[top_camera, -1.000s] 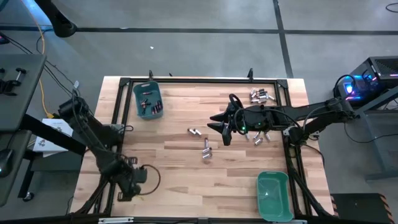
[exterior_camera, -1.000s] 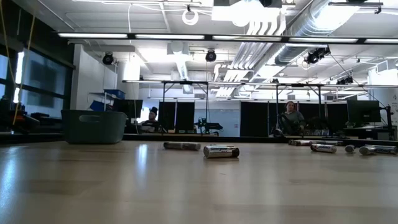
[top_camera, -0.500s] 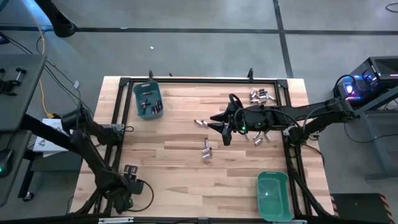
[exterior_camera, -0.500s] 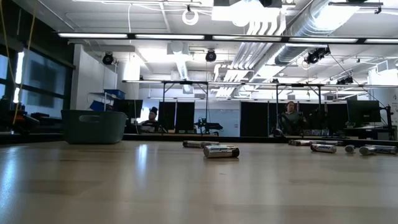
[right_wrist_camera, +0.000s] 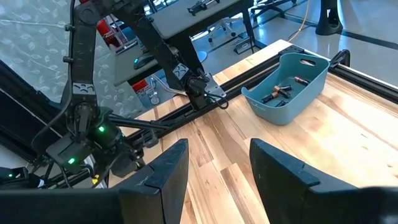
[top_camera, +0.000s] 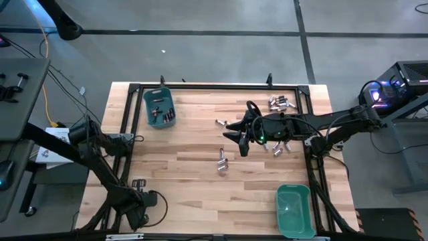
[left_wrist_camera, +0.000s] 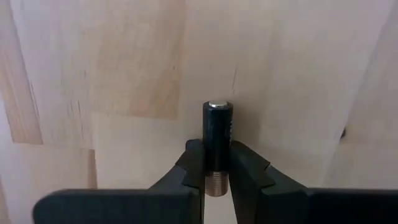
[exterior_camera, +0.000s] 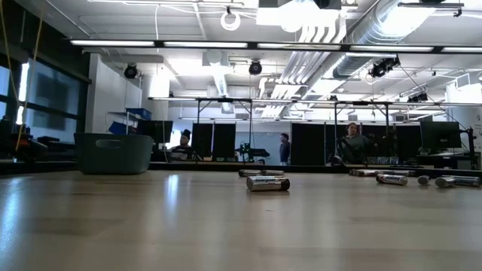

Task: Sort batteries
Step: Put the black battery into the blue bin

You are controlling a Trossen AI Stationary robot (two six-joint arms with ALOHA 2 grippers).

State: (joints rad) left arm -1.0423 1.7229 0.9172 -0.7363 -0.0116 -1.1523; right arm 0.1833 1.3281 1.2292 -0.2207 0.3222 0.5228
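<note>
A small dark cylindrical battery with a silvery cap [left_wrist_camera: 218,140] sits clamped between the left gripper [left_wrist_camera: 217,167] fingers (low over the pale wooden table [top_camera: 194,181], at its near-left corner), while the right gripper [top_camera: 235,134], fingers spread and empty, hovers mid-table beside loose silvery cells [top_camera: 221,161].

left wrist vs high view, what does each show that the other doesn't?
Left wrist only: a small dark cylindrical battery with a silvery cap clamped between the left gripper's fingers, above pale wood.

High only: the right gripper open at mid-table, the teal rectangular plastic bin holding dark batteries, an empty green bin, and loose silvery batteries on the boards. The left gripper's load can't be made out here.

Both: the light wooden table.
</note>
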